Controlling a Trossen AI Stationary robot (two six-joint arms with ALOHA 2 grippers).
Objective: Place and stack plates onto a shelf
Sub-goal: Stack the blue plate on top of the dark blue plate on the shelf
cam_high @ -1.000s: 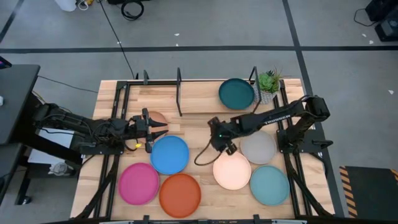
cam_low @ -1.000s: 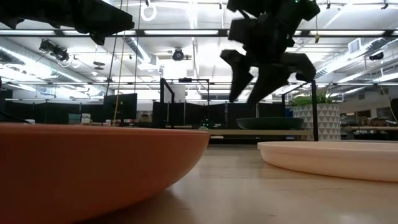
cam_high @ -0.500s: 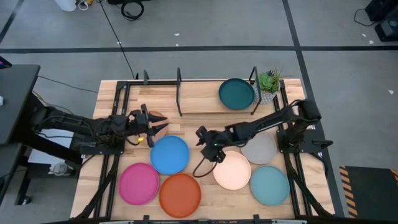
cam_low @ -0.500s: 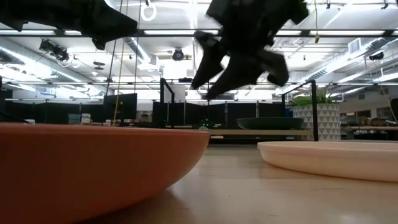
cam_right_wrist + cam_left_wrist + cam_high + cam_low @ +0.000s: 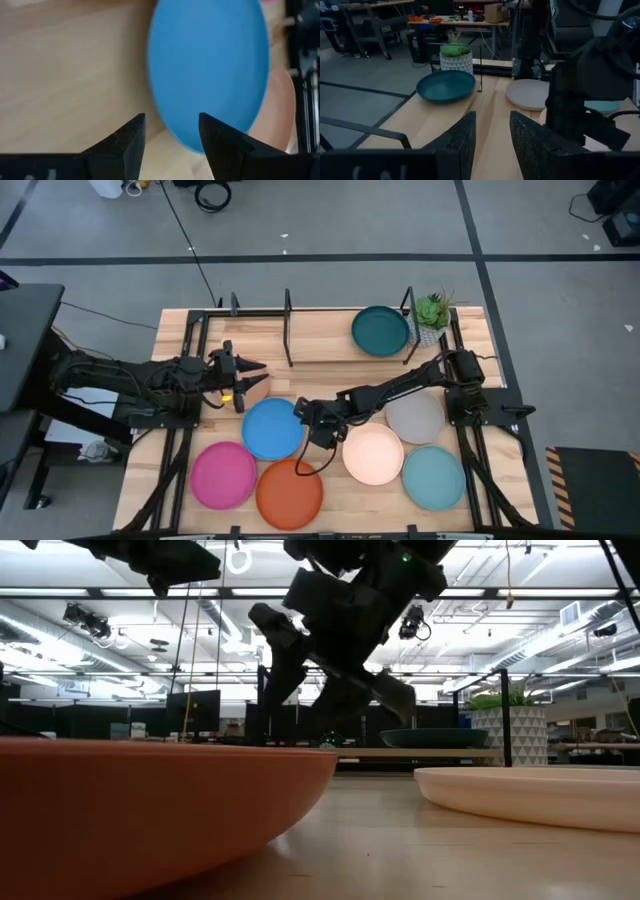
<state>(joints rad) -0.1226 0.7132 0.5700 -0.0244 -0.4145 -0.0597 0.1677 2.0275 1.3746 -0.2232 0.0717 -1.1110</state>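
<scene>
Right gripper (image 5: 303,412) hovered with its fingers spread and empty at the near edge of the blue plate (image 5: 272,428), which lay flat on the table (image 5: 320,370) between both arms. By my judgement the step in hand was picking that plate; the next move called for lowering one finger under its rim and pinching. Left gripper (image 5: 250,376) waited with fingers apart over the tan plate (image 5: 258,385). On the shelf (image 5: 288,330) only the dark teal plate (image 5: 380,330) rested.
</scene>
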